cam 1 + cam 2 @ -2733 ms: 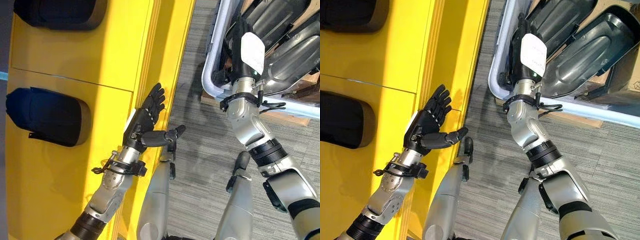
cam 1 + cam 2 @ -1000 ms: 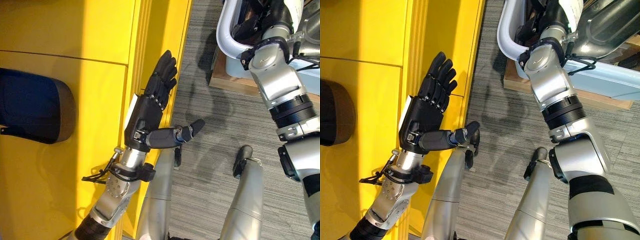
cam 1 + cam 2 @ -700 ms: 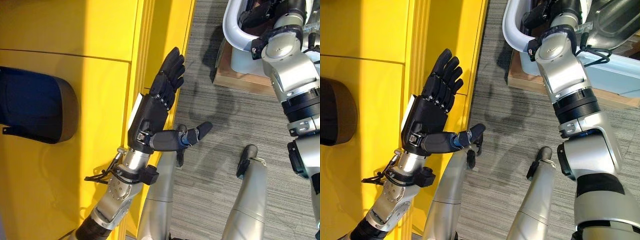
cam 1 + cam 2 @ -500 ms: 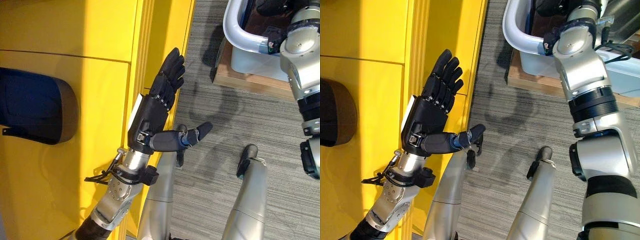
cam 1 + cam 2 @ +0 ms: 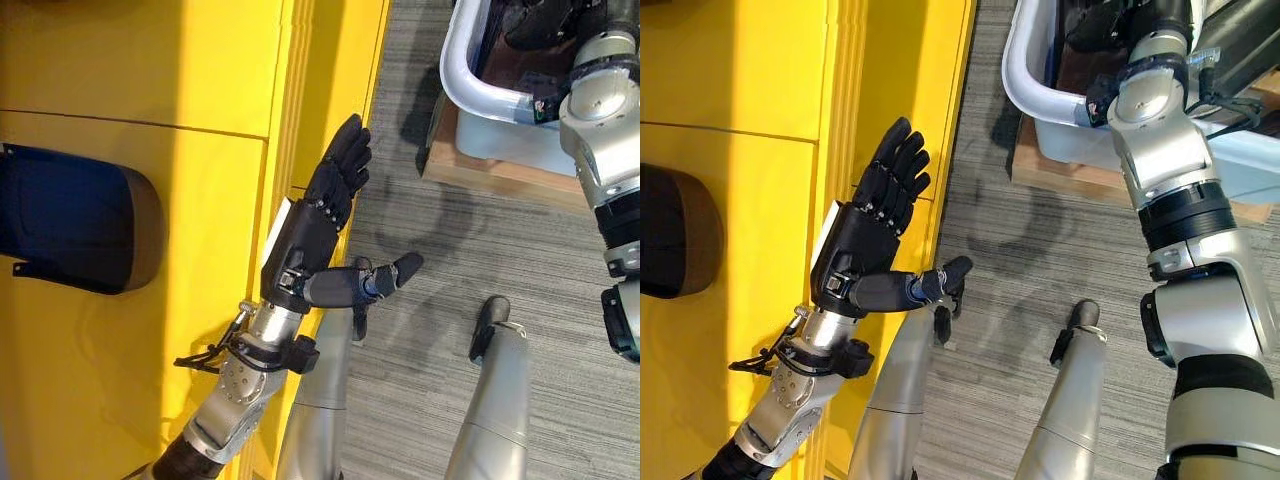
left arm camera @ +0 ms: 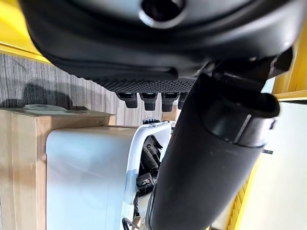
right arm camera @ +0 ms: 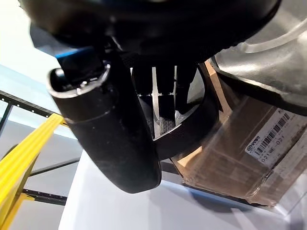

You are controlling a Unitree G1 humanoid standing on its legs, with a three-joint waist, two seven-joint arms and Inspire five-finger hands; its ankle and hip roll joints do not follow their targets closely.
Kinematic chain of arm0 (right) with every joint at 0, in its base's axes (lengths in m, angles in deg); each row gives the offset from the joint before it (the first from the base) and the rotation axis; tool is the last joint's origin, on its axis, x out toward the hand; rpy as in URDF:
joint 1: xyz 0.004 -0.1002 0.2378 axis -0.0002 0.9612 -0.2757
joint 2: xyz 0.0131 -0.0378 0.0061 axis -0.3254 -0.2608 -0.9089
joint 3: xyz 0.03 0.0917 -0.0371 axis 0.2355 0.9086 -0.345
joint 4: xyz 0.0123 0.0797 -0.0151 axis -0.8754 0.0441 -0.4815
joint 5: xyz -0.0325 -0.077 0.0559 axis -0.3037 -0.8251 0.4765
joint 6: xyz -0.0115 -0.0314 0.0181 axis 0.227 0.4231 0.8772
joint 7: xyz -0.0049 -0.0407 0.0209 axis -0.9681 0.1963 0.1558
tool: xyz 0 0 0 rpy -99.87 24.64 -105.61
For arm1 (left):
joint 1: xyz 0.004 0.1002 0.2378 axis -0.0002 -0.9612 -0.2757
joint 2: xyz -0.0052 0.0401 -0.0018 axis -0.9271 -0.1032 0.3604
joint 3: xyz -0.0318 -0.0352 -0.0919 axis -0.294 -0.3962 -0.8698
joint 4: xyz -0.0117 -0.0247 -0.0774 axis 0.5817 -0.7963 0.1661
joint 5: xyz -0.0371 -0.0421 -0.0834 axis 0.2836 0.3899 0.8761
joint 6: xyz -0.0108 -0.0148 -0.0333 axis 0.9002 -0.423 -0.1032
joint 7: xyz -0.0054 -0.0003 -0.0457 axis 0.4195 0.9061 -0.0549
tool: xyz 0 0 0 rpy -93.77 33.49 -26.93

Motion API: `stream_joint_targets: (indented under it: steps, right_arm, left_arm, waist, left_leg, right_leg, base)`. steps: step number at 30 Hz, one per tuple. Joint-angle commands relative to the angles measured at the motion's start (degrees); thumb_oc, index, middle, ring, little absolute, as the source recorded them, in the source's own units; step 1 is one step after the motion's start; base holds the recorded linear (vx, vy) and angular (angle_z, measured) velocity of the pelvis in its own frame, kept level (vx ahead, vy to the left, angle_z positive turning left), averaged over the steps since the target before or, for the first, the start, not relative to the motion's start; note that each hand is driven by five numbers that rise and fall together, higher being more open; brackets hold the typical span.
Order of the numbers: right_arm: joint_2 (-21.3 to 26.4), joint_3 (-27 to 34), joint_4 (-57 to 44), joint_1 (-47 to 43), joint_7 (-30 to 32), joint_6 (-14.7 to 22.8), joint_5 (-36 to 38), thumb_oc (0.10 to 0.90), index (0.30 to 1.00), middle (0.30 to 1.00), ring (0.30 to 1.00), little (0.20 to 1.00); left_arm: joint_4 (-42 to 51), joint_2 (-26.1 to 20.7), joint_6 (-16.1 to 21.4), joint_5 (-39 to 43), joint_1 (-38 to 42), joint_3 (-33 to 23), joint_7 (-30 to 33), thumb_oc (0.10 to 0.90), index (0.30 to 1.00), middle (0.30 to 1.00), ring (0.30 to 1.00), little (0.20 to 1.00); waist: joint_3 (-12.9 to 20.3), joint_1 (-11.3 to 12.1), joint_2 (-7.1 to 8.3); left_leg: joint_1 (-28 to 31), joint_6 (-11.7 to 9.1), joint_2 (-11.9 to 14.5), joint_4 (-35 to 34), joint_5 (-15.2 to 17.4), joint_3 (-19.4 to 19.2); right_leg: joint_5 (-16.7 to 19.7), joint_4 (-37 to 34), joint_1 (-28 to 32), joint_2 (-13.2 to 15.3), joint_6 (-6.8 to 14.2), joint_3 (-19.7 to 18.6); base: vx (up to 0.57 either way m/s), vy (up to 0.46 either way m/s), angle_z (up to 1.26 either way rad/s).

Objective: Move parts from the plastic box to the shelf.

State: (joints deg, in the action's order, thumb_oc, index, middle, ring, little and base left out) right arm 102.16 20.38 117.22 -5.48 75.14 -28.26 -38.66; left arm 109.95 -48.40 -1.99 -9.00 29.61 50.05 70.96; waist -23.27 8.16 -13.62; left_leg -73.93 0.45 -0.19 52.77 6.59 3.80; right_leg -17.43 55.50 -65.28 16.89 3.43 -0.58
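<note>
Currently, you have one left robot hand (image 5: 318, 215) spread flat by the smooth yellow shelf (image 5: 120, 90); the right robot hand (image 7: 158, 103) grips one ribbed black part (image 7: 189, 122) inside the white plastic box (image 5: 1035, 85).

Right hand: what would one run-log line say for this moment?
right hand: inside plastic box, fingers on dark part | left hand: open, empty, beside yellow shelf

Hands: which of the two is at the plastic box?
The right hand, at the plastic box; the left hand is spread open beside the yellow shelf.
</note>
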Motion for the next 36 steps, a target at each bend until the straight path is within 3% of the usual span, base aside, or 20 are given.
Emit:
stream_joint_targets:
  steps: [1, 5, 10, 11, 16, 19, 25, 32, 36]
  right_arm:
    - [-1.5, -0.6, 5.7, 3.4, -5.4, -3.5, 2.2, 0.4, 0.3, 0.3, 0.3, 0.3]
    - [-2.0, -1.0, 5.0, 3.6, -5.9, -2.3, -1.4, 0.4, 0.3, 0.3, 0.3, 0.3]
    - [-4.2, -2.1, 3.5, 3.2, -6.6, 4.0, -4.9, 0.4, 0.3, 0.3, 0.3, 0.3]
    - [-5.9, -3.2, 0.7, 2.1, -5.8, 6.8, -4.2, 0.4, 0.3, 0.3, 0.3, 0.3]
    - [-8.6, -4.7, -9.5, 3.0, -3.0, 9.5, -3.2, 0.4, 0.3, 0.3, 0.3, 0.3]
    - [-10.7, -4.3, -15.9, 5.6, -0.3, 13.4, -1.2, 0.4, 0.3, 0.3, 0.3, 0.3]
    - [-14.8, -3.2, -28.6, 13.4, -0.2, 18.0, -2.9, 0.4, 0.3, 0.3, 0.3, 0.3]
    - [-18.1, -4.8, -38.4, 20.4, -0.9, 23.7, -11.3, 0.4, 0.3, 0.3, 0.3, 0.3]
    - [-17.7, -4.7, -41.8, 21.2, -0.3, 23.2, -14.6, 0.4, 0.3, 0.3, 0.3, 0.3]
  left_arm:
    - [-3.3, -6.5, 3.7, 1.0, 1.5, -9.1, 3.7, 0.9, 1.0, 1.0, 1.0, 1.0]
    - [-3.3, -6.4, 3.4, 0.5, 2.0, -8.9, 4.1, 0.9, 1.0, 1.0, 1.0, 1.0]
    - [-5.2, -5.8, 2.4, 0.6, 5.1, -8.1, 4.0, 0.9, 1.0, 1.0, 1.0, 1.0]
    - [-6.8, -5.0, 0.8, -0.2, 8.2, -7.2, 5.2, 0.9, 1.0, 1.0, 1.0, 1.0]
    - [-10.8, -3.4, -1.1, -1.4, 13.8, -5.9, 7.5, 0.9, 1.0, 1.0, 1.0, 1.0]
    - [-13.7, -3.3, -1.6, -1.7, 16.9, -5.6, 9.1, 0.9, 1.0, 1.0, 1.0, 1.0]
    - [-19.2, -2.2, -2.6, -2.1, 22.7, -5.5, 9.9, 0.9, 1.0, 1.0, 1.0, 1.0]
    - [-22.3, 0.2, -5.9, -3.7, 27.2, -4.5, 10.5, 0.9, 1.0, 1.0, 1.0, 1.0]
    - [-22.4, 1.2, -6.7, -4.4, 27.6, -4.5, 9.9, 0.9, 1.0, 1.0, 1.0, 1.0]
  waist:
    - [-6.5, 4.0, 0.58]
    - [-6.5, 3.9, 0.49]
    - [-6.5, 3.5, 1.07]
    - [-6.5, 2.9, 2.12]
    - [-6.5, 1.2, 4.53]
    - [-6.5, -0.1, 6.03]
    - [-6.5, -3.1, 8.82]
    - [-6.5, -6.1, 11.61]
    - [-6.5, -6.8, 12.24]
  left_leg:
    - [3.5, 6.9, -4.7, -1.3, 11.1, -6.8]
    - [3.3, 6.9, -4.7, -1.2, 11.0, -6.8]
    - [4.4, 7.0, -4.5, -2.3, 10.5, -6.8]
    - [5.4, 6.7, -3.9, -3.8, 9.8, -6.7]
    - [9.8, 5.7, -2.5, -10.1, 7.4, -6.4]
    - [13.1, 5.0, -1.7, -13.9, 5.7, -6.4]
    - [18.6, 4.9, -0.6, -17.9, 4.3, -6.6]
    - [26.5, 3.4, 1.0, -21.4, 3.6, -7.8]
    - [29.7, 2.6, 1.6, -22.5, 3.4, -8.2]
  right_leg:
    - [1.6, 4.5, -0.5, -1.9, -5.0, 4.8]
    - [1.4, 4.6, -0.8, -2.2, -5.0, 4.7]
    - [2.2, 3.4, -0.1, -2.7, -4.4, 4.6]
    - [2.8, 1.7, 1.0, -3.4, -4.2, 4.6]
    - [4.9, -4.8, 5.0, -5.2, -3.5, 4.6]
    - [6.0, -8.5, 7.8, -6.6, -3.1, 4.3]
    - [7.6, -13.6, 12.2, -8.3, -2.6, 3.3]
    - [8.5, -18.9, 20.2, -8.9, -1.8, 3.0]
    - [8.5, -20.8, 23.7, -8.6, -1.5, 3.1]
  base:
    - [-0.02, -0.043, 0.01]
    - [-0.03, -0.041, 0.01]
    - [-0.03, -0.04, -0.01]
    - [-0.05, -0.053, -0.04]
    - [-0.09, -0.079, -0.13]
    - [-0.06, -0.082, -0.11]
    - [-0.05, -0.09, -0.05]
    - [-0.02, -0.131, -0.06]
    - [0.0, -0.104, -0.08]
